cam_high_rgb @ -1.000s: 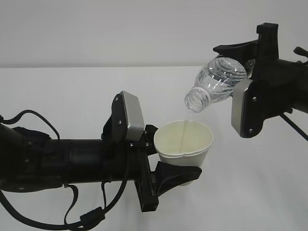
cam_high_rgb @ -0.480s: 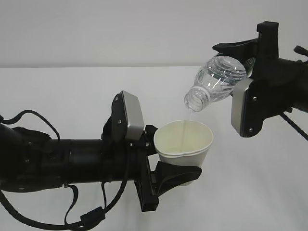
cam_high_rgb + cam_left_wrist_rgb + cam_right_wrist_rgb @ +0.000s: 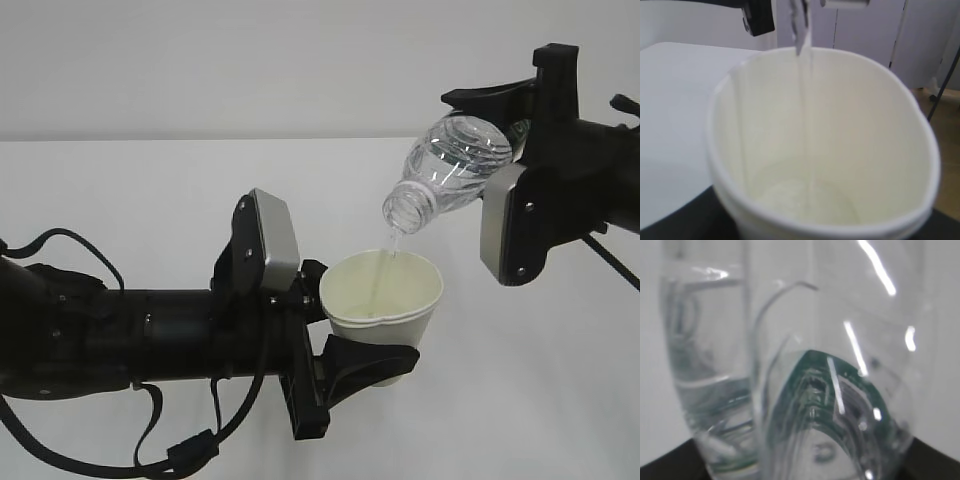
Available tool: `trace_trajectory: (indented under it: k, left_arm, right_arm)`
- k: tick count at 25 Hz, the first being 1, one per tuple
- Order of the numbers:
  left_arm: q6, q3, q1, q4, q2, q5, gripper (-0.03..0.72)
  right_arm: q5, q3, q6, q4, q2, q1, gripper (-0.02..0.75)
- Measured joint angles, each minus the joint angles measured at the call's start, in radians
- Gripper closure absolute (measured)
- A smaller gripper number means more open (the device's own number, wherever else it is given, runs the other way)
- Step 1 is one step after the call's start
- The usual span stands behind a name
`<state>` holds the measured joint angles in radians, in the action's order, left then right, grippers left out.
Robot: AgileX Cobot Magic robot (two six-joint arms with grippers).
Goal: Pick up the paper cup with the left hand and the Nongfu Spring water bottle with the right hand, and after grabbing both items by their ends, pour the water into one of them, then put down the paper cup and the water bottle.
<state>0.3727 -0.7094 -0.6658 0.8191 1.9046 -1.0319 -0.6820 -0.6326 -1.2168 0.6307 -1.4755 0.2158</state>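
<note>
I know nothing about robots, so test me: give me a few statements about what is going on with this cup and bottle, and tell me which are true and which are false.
1. The clear ribbed plastic bottle is tilted with its open neck pointing down toward the small white paper cup. True.
2. A thin stream of water runs from the bottle into the cup. True.
3. The cup stands on the white table. False: the left gripper holds it up in the air.
4. The bottle wears a cap. False: its mouth is open.
5. The bottle's neck rests on the cup's rim. False: there is a gap between them.
6. The right gripper holds the bottle by its bottom end. True.
</note>
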Motion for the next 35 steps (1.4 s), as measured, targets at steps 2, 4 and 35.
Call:
trace_trajectory:
  k: [2, 4, 35]
  left_arm:
    - [0.001, 0.0, 0.0, 0.0, 0.0, 0.0, 0.242]
    - [0.002, 0.0, 0.0, 0.0, 0.0, 0.0, 0.242]
    - [0.002, 0.0, 0.0, 0.001, 0.005, 0.0, 0.242]
  right_arm:
    - [0.0, 0.0, -0.002, 0.0, 0.0, 0.0, 0.292]
    - [0.0, 0.0, -0.002, 0.0, 0.0, 0.0, 0.292]
    - [-0.002, 0.0, -0.004, 0.0, 0.0, 0.0, 0.292]
